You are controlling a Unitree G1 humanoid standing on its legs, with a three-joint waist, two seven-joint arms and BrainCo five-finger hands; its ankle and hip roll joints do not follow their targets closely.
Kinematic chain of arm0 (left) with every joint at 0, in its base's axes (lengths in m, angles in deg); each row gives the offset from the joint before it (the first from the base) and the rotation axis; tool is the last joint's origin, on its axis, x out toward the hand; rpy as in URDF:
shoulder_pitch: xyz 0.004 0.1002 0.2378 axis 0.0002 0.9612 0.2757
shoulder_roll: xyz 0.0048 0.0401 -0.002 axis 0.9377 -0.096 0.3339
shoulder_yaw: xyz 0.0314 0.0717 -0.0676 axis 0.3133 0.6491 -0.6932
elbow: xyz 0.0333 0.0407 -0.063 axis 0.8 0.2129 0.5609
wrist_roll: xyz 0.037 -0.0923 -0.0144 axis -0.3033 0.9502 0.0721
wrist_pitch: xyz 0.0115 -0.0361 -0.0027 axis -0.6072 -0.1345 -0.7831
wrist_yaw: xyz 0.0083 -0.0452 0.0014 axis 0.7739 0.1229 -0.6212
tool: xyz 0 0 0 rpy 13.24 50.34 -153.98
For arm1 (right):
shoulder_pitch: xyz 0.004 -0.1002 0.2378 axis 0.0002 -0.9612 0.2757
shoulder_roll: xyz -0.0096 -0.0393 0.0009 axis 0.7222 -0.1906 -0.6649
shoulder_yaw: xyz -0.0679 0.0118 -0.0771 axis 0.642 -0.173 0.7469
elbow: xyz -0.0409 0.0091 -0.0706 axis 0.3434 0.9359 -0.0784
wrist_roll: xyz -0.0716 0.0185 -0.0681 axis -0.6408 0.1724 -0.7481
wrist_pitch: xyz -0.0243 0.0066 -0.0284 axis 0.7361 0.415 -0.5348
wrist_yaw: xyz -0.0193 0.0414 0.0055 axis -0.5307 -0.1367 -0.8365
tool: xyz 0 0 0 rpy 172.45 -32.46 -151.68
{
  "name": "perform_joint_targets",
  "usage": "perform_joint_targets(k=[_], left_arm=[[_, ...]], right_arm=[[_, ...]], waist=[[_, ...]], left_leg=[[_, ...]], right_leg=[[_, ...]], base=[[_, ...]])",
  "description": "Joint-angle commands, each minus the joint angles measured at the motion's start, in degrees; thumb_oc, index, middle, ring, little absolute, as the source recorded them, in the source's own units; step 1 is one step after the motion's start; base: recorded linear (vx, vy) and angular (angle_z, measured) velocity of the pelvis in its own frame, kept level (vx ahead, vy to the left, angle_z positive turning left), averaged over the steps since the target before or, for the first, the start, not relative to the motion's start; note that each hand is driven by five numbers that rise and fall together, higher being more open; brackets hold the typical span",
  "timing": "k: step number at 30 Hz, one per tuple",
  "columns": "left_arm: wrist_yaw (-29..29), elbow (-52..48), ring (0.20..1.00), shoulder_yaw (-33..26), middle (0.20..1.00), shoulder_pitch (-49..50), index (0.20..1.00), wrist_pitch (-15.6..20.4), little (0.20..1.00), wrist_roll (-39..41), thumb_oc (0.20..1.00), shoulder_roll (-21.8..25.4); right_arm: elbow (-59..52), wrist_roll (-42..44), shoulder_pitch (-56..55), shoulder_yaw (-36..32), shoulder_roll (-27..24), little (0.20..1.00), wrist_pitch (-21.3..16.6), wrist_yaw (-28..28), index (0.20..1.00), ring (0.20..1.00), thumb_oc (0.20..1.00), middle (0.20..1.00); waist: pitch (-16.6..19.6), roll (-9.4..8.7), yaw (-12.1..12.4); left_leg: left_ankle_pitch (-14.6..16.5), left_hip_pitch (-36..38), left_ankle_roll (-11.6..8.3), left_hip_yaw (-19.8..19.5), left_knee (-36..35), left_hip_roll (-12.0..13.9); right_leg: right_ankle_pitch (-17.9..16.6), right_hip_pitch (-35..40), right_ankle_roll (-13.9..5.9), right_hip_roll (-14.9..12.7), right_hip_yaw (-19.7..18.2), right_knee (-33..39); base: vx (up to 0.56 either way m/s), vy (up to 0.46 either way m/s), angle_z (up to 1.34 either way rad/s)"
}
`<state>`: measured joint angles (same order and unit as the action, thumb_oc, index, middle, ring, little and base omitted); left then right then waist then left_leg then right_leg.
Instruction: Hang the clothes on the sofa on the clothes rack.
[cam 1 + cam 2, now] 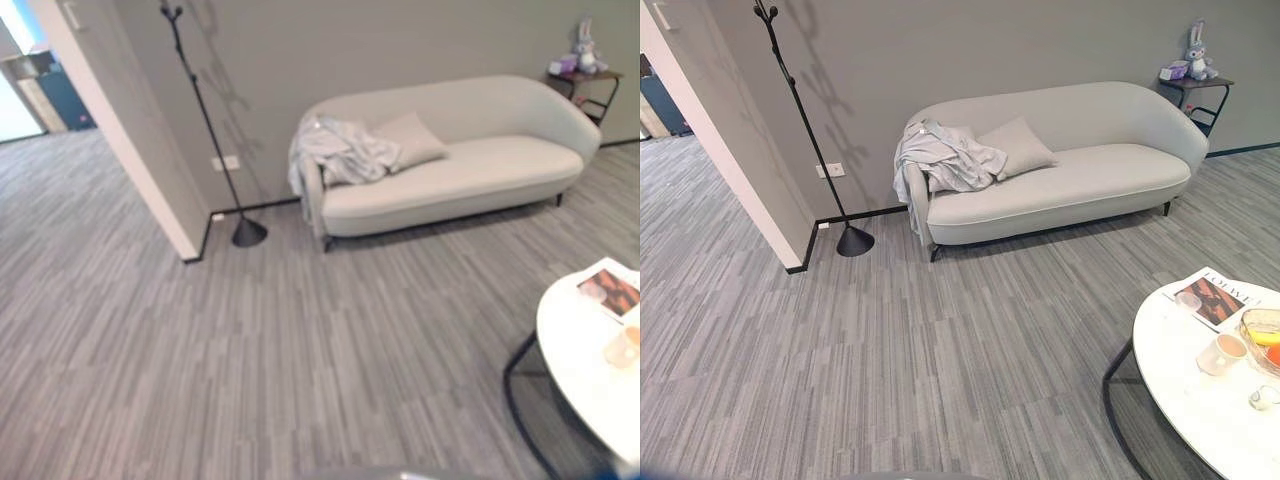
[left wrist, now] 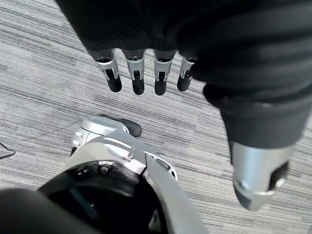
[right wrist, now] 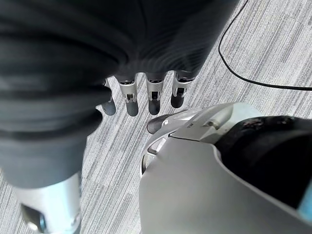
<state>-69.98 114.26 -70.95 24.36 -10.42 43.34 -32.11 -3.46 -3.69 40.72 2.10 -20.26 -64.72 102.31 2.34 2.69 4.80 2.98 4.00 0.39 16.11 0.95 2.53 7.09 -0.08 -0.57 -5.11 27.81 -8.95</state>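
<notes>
A light grey garment (image 1: 940,158) lies crumpled over the left arm and seat of a pale sofa (image 1: 1070,175) against the far wall. Left of the sofa stands a thin black clothes rack (image 1: 805,115) with a round base (image 1: 854,241) on the floor, hooks at its top. My left hand (image 2: 141,73) hangs over the carpet with its fingers straight and nothing in it. My right hand (image 3: 146,92) likewise hangs over the carpet, fingers relaxed and holding nothing. Both hands are far from the sofa.
A cushion (image 1: 1018,146) leans on the sofa beside the garment. A white round table (image 1: 1200,390) with a magazine, cup and bowl stands at the near right. A wall corner (image 1: 735,150) juts out left of the rack. A small side table (image 1: 1195,85) with a toy rabbit is at the far right.
</notes>
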Motion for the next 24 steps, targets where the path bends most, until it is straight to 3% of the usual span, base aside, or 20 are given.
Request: perform_joint_targets(k=[1,2,3,4,5,6,7,8,10,11,15,16,18,20,22,24], left_arm=[[-0.3,2.7,1.0,-0.3,1.0,-2.0,1.0,1.0,1.0,-0.7,1.0,1.3],[-0.5,2.4,1.0,0.0,1.0,-2.4,1.0,1.1,1.0,-0.1,1.0,1.3],[-1.1,1.2,1.0,1.0,1.0,-3.6,1.0,1.2,1.0,1.4,1.0,1.2],[-1.8,0.2,1.0,1.6,1.0,-4.2,1.0,1.2,1.0,3.0,1.0,0.9],[-1.4,-0.4,1.0,-0.3,1.0,-4.2,1.0,0.7,1.0,7.5,1.0,1.0],[-1.4,0.0,1.0,-1.4,1.0,-3.8,1.0,0.6,1.0,8.2,1.0,1.2],[-1.4,0.6,1.0,-2.7,1.0,-3.3,1.0,0.6,1.0,9.0,1.0,1.6],[-1.4,1.9,1.0,-3.5,1.0,-2.9,1.0,0.7,1.0,9.1,1.0,2.0],[-1.5,3.1,1.0,-4.4,1.0,-2.7,1.0,0.4,1.0,9.2,1.0,2.7],[-1.7,3.9,1.0,-5.1,1.0,-2.3,1.0,0.4,1.0,8.8,1.0,3.2],[-1.7,4.4,1.0,-6.4,1.0,-1.4,1.0,0.2,1.0,8.0,1.0,4.2],[-1.7,4.7,1.0,-6.9,1.0,-1.1,1.0,0.2,1.0,7.6,1.0,4.8],[-1.9,5.2,1.0,-7.7,1.0,-1.4,1.0,0.1,1.0,7.0,1.0,6.5],[-1.8,4.8,1.0,-7.9,1.0,-1.8,1.0,0.1,1.0,7.4,1.0,7.2],[-1.6,3.8,1.0,-7.0,1.0,-2.3,1.0,0.6,1.0,7.3,1.0,7.7],[-1.8,3.0,1.0,-6.2,1.0,-2.6,1.0,0.9,1.0,7.8,1.0,7.9]], right_arm=[[3.8,-1.4,3.7,0.7,2.5,1.0,-0.2,1.0,1.0,1.0,1.0,1.0],[3.6,-1.6,4.0,1.0,2.5,1.0,-0.2,1.0,1.0,1.0,1.0,1.0],[3.0,-1.9,5.1,1.5,2.1,1.0,-0.6,0.5,1.0,1.0,1.0,1.0],[2.6,-1.7,5.7,1.5,1.6,1.0,-0.5,-0.2,1.0,1.0,1.0,1.0],[2.2,-1.7,5.2,1.3,0.8,1.0,-0.1,-0.3,1.0,1.0,1.0,1.0],[2.2,-1.7,4.9,1.4,0.7,1.0,-0.2,-0.1,1.0,1.0,1.0,1.0],[2.1,-1.9,5.0,2.0,0.8,1.0,-0.6,0.2,1.0,1.0,1.0,1.0],[1.5,-2.3,5.5,2.9,1.1,1.0,-1.1,0.1,1.0,1.0,1.0,1.0],[1.2,-2.2,6.2,3.8,1.7,1.0,-1.4,0.1,1.0,1.0,1.0,1.0],[0.7,-3.5,6.7,5.6,2.7,1.0,-1.8,0.2,1.0,1.0,1.0,1.0],[-0.5,-4.6,7.1,8.1,4.6,1.0,-1.7,0.8,1.0,1.0,1.0,1.0],[-0.7,-4.8,7.1,8.5,5.3,1.0,-1.7,1.0,1.0,1.0,1.0,1.0],[0.5,-5.1,7.3,8.3,6.7,1.0,-0.9,1.5,1.0,1.0,1.0,1.0],[1.1,-5.1,7.1,7.9,7.2,1.0,-0.5,2.2,1.0,1.0,1.0,1.0],[0.7,-4.5,7.7,7.4,6.8,1.0,-0.7,2.4,1.0,1.0,1.0,1.0],[-0.7,-3.9,8.4,6.5,5.7,1.0,-1.3,2.1,1.0,1.0,1.0,1.0]], waist=[[-1.3,-3.42,0.9],[-2.1,-3.68,1.0],[-5.0,-4.37,1.5],[-7.1,-4.0,2.7],[-8.2,-4.76,4.1],[-8.1,-4.97,4.7],[-8.1,-4.32,5.9],[-8.7,-4.01,7.2],[-9.0,-4.12,8.4],[-8.9,-4.25,9.4],[-8.4,-5.56,11.2],[-8.1,-6.23,11.9],[-7.0,-8.9,13.2],[-5.8,-10.67,13.7],[-4.9,-12.28,13.9],[-5.2,-11.68,12.8]], left_leg=[[-0.4,1.2,-3.09,-0.9,-2.3,0.5],[0.9,-1.3,-3.29,-1.2,2.5,1.2],[2.0,-9.6,-4.44,-2.5,17.0,3.3],[-4.4,-15.5,-6.49,-5.5,27.1,5.3],[-7.7,-21.0,-5.87,-5.6,21.9,5.7],[-9.0,-20.6,-5.61,-5.2,16.9,4.7],[-13.3,-20.6,-6.31,-5.3,6.3,4.3],[-15.0,-22.7,-6.75,-6.8,-0.1,3.7],[-16.6,-23.3,-7.28,-8.0,-4.7,3.5],[-17.3,-24.7,-7.22,-8.2,-5.3,4.1],[-17.7,-24.6,-6.54,-7.1,-5.2,4.9],[-18.4,-24.1,-6.0,-7.4,-4.7,4.7],[-17.6,-26.5,-4.25,-6.5,3.4,3.9],[-14.8,-26.5,-2.85,-5.3,6.7,2.4],[-10.7,-25.0,-0.4,-3.7,7.4,-0.2],[-7.3,-22.3,1.81,-3.5,8.1,-2.5]], right_leg=[[-5.9,8.3,-3.02,-0.8,1.1,13.9],[-5.5,8.3,-2.53,-0.7,0.8,13.8],[-4.4,8.7,-0.84,-0.1,0.0,13.7],[-3.2,9.6,0.88,1.4,0.0,13.9],[-2.2,10.6,0.84,2.1,0.0,13.9],[-1.9,10.9,0.61,2.2,-0.3,13.9],[-1.0,11.9,0.47,3.1,-0.6,13.6],[0.8,13.0,0.72,4.1,-1.4,12.7],[2.7,14.3,0.88,5.1,-3.1,11.8],[4.2,16.0,0.82,6.5,-4.5,11.4],[6.1,18.2,0.52,7.4,-7.2,10.6],[7.1,19.4,0.28,7.5,-8.1,10.5],[8.0,20.7,-0.97,5.4,-7.8,7.4],[4.4,19.9,-3.97,2.3,-6.2,3.3],[-3.5,17.4,-8.36,-2.0,-5.4,-5.2],[-13.0,12.0,-11.49,-6.6,-5.5,-16.6]], base=[[-0.01,-0.104,0.12],[-0.1,-0.214,0.2],[-0.14,-0.254,0.34],[0.11,-0.243,-0.1],[0.3,-0.096,-0.06],[0.49,0.058,-0.05],[0.44,0.125,0.02],[0.44,0.122,-0.61],[0.42,0.099,-0.57],[0.36,0.083,-0.27],[0.4,0.113,-0.56],[0.49,0.192,-0.85],[0.66,0.289,-0.65],[0.52,0.291,-0.24],[0.49,0.364,-0.19],[0.41,0.388,-0.07]])
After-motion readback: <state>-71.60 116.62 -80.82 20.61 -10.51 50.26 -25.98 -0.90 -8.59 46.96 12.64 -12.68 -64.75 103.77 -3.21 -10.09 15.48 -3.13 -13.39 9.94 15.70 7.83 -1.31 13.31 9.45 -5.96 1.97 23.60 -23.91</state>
